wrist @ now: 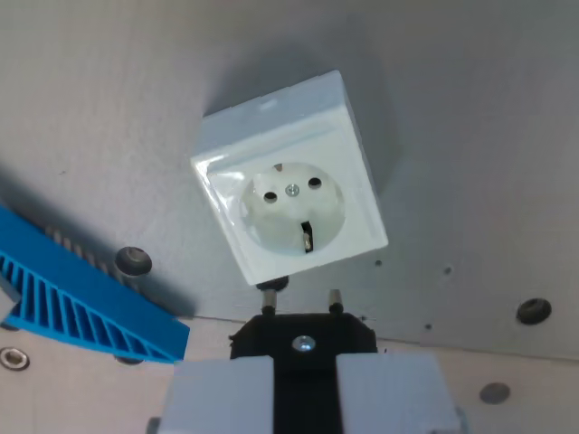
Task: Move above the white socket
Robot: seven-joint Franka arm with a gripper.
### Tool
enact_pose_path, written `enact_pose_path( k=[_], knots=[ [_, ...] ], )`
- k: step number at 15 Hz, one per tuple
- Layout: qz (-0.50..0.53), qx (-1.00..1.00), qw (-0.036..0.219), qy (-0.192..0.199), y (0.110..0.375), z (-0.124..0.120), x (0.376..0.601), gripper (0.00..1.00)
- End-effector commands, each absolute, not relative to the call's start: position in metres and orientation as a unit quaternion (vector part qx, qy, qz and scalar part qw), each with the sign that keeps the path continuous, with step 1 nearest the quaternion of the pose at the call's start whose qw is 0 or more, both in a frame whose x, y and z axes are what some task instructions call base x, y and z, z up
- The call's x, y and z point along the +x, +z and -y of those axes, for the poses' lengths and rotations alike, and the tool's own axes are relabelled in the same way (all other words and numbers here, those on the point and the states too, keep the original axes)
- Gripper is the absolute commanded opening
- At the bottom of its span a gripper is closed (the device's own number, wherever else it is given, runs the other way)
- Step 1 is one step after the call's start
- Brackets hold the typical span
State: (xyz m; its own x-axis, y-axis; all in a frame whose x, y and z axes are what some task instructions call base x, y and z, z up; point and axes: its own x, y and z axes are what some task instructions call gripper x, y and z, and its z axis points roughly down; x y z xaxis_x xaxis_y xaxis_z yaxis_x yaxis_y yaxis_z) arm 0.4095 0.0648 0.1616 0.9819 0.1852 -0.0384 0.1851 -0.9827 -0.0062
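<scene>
The white socket (291, 178) is a square box with a round recess, two pin holes and a centre screw. It sits on the grey surface in the middle of the wrist view, turned slightly. My gripper (305, 402) is at the bottom edge, its pale fingers (217, 398) shut on a black plug (303, 339). The plug's two metal pins (335, 297) point up the picture and end just below the socket's near edge; the left pin tip touches or overlaps that edge in the picture.
A blue ribbed plastic part (81, 303) lies at the wrist view's left. Bolt heads show beside it (134, 260) and at the right (534, 310). A seam runs across the surface below the socket.
</scene>
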Motion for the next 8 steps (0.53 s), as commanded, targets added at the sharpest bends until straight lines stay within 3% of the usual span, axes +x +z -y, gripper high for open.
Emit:
enact_pose_path(
  k=[1, 8],
  knots=[
    [0.169, -0.985, -0.020, -0.035, 0.145, -0.064, 0.404, 0.00],
    [0.178, -0.983, -0.022, -0.037, 0.116, -0.065, 0.401, 0.00]
  ],
)
